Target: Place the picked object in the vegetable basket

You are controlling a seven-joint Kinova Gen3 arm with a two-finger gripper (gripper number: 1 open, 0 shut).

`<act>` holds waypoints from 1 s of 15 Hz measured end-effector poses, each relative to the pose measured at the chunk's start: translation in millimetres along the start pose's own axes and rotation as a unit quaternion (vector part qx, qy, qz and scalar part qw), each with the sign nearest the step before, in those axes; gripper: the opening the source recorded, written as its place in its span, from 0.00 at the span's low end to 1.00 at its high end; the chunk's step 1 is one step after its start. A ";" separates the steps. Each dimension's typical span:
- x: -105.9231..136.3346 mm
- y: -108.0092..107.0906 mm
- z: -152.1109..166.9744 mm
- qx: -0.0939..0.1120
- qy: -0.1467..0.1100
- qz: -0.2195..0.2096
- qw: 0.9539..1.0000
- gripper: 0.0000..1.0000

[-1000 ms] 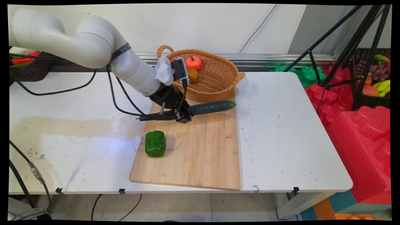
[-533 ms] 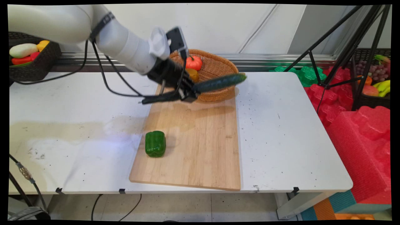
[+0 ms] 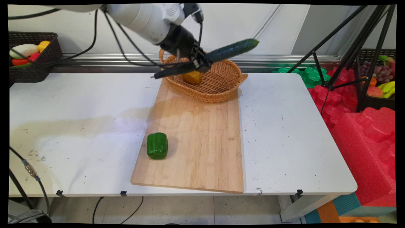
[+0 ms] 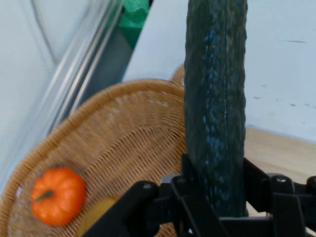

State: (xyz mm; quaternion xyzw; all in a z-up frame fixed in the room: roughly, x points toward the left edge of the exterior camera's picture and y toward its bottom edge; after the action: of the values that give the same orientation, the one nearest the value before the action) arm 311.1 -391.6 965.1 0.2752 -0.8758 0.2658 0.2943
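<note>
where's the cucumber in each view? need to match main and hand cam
Main view: the cucumber is top centre, tilted up to the right, held in the hand above the wicker basket.
Hand view: the cucumber runs up the middle to the top edge, rising from the hand.
Shared landmark: the wicker basket, which is lower left in the hand view.
</note>
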 end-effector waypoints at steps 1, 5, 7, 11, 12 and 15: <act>7.4 -7.7 6.8 0.005 -0.001 0.007 1.000 0.00; 22.3 -29.5 39.3 0.011 -0.015 0.035 0.999 0.00; 24.2 -37.1 53.7 0.011 -0.024 0.047 0.999 0.00; 23.1 -50.1 84.4 0.005 -0.045 0.071 0.996 0.00; 22.1 -52.2 90.0 0.004 -0.049 0.076 0.996 0.00; 17.0 -59.7 110.1 -0.002 -0.069 0.091 0.993 0.00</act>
State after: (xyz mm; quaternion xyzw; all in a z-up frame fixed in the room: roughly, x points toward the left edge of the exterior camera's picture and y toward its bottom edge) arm 297.0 -508.5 919.0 0.2112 -0.9160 0.2698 0.2088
